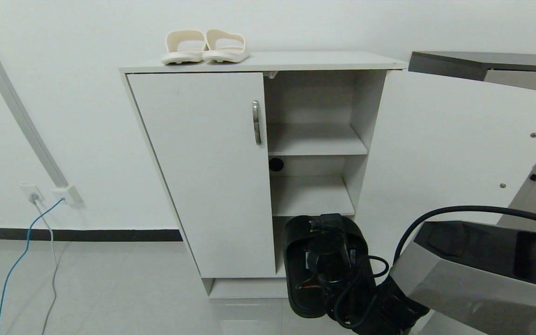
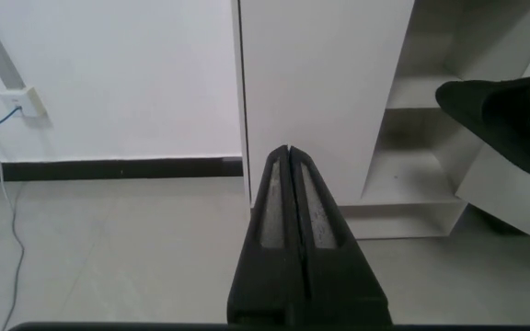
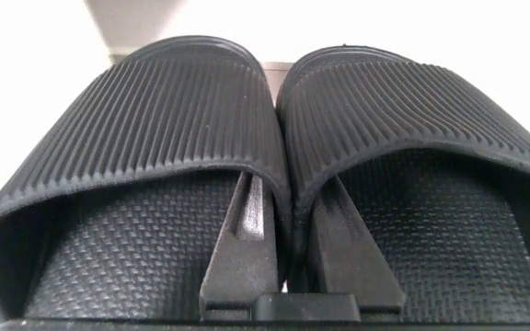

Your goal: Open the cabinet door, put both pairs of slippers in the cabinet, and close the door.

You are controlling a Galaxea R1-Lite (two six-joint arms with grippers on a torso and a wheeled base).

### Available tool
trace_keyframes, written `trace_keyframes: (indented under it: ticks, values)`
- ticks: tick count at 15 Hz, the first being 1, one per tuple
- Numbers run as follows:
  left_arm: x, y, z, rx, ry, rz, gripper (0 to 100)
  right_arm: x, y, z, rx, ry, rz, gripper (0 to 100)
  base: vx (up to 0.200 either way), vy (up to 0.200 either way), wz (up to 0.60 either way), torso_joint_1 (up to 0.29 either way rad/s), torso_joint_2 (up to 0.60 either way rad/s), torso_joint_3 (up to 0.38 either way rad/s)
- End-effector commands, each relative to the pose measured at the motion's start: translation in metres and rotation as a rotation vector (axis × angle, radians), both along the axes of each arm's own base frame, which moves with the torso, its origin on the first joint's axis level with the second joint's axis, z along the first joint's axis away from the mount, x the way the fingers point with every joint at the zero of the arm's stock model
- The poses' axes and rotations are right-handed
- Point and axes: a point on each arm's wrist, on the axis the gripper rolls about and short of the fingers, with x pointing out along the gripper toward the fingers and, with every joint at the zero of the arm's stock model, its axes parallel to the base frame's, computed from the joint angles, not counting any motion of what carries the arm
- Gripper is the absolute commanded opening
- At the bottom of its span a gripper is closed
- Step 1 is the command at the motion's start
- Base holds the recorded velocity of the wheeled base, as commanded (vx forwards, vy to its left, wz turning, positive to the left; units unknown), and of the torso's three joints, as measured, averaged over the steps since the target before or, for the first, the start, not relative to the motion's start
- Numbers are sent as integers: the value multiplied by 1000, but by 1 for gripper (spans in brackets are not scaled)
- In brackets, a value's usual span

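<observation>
A white cabinet stands against the wall, its left door closed and its right door swung wide open. Two bare shelves show inside. A beige pair of slippers rests on the cabinet top at the left. My right gripper is shut on a black pair of slippers, held side by side just in front of the bottom compartment. In the right wrist view its fingers pinch the slippers' inner walls together. My left gripper is shut and holds nothing, low over the floor facing the closed door.
A grey unit with black handles stands right behind the open door. Wall sockets with a blue and a grey cable hanging to the floor are at the left. Bare tiled floor lies in front of the closed door.
</observation>
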Motion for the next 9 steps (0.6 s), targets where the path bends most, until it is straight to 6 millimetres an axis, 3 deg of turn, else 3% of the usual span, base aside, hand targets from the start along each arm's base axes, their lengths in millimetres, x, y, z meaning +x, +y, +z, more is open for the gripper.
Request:
trace_keyframes:
  ticks: [1,9]
  values:
    - [0,0,0,0,2,1,0,1,-1,-1,-2,1,-4,0,0,0,0,0,0,0]
    - [0,0,0,0,2,-1,0,1,0,-4,-7,6,-4,0,0,0,0,0,0,0]
